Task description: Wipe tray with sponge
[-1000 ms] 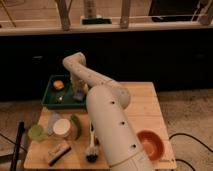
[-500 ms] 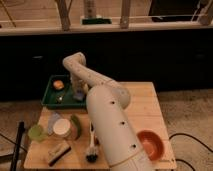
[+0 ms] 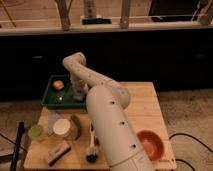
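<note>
The dark green tray (image 3: 50, 97) sits at the table's back left corner. A small orange lump (image 3: 58, 85) lies in its far left part. My arm rises from the bottom of the view, bends at an elbow (image 3: 75, 62) and comes down into the right part of the tray. My gripper (image 3: 77, 93) is low over the tray floor, shut on the pale blue-grey sponge (image 3: 76, 95), which shows only as a small pale patch at its tip.
The wooden table (image 3: 142, 107) holds an orange bowl (image 3: 150, 144) at the front right. A tan block with a dark stripe (image 3: 56, 152), a dish brush (image 3: 91, 147), a green cup (image 3: 36, 132) and a white-lidded jar (image 3: 62, 127) stand at the front left. A dark counter runs behind.
</note>
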